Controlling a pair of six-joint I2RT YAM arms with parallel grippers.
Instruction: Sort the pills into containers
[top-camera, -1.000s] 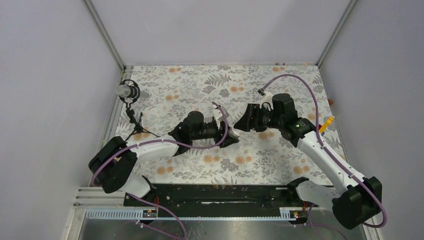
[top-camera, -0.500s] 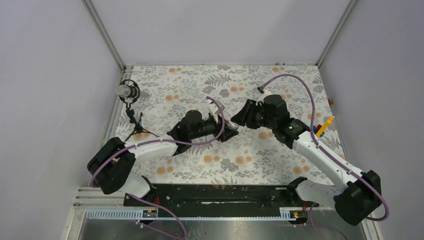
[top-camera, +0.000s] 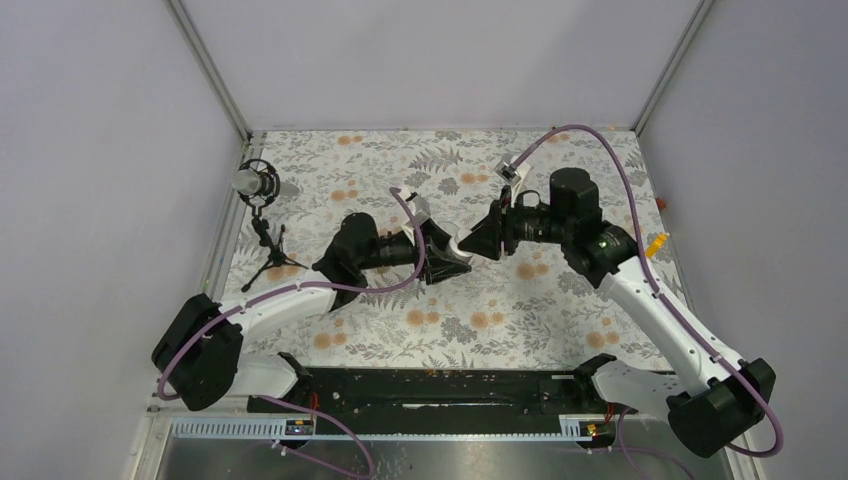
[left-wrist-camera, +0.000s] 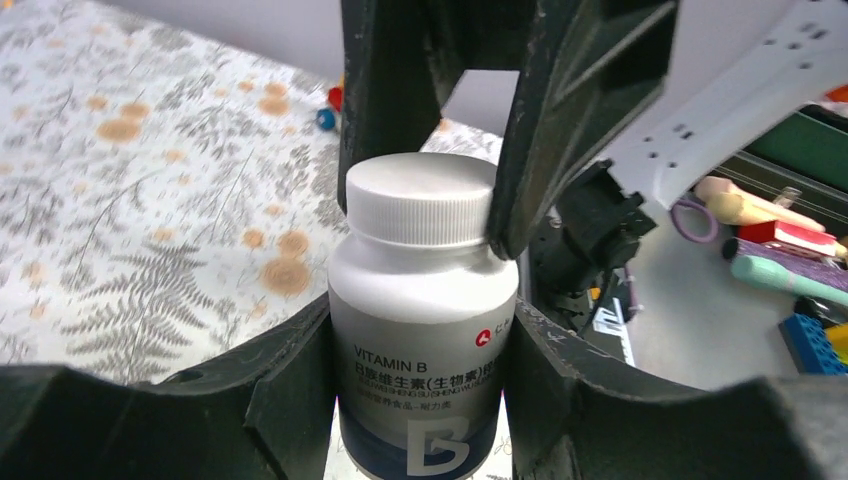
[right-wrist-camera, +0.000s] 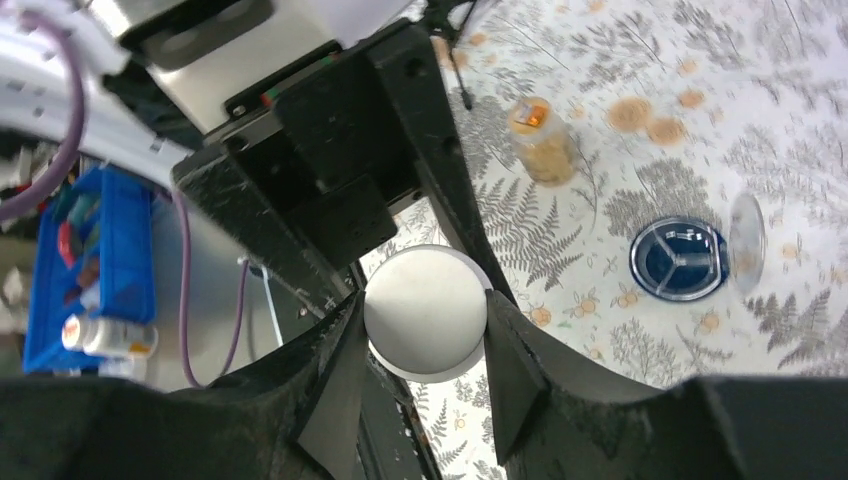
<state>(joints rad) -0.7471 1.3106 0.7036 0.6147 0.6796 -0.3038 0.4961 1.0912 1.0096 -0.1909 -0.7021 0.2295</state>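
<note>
My left gripper (left-wrist-camera: 420, 345) is shut on the body of a white pill bottle (left-wrist-camera: 425, 290) labelled VITAMIN B, with a dark blue base, held above the table. My right gripper (right-wrist-camera: 425, 318) is shut on its white cap (right-wrist-camera: 425, 300); its fingers (left-wrist-camera: 560, 120) straddle the cap (left-wrist-camera: 420, 200) from above. In the top view the two grippers (top-camera: 452, 262) (top-camera: 482, 238) meet at mid-table with the bottle (top-camera: 464, 246) between them. An amber bottle (right-wrist-camera: 541, 142) stands on the floral cloth. No loose pills show.
A round blue case (right-wrist-camera: 678, 260) lies open with its clear lid (right-wrist-camera: 746, 240) beside it. A microphone on a small tripod (top-camera: 262, 190) stands at the left. A colourful toy-brick piece (top-camera: 655, 243) lies at the right edge. Walls enclose three sides.
The left gripper kept hold of the bottle, the right gripper closed on its cap, and both rose. The right arm's wrist swung up and its cable rose; the left arm drew back left.
</note>
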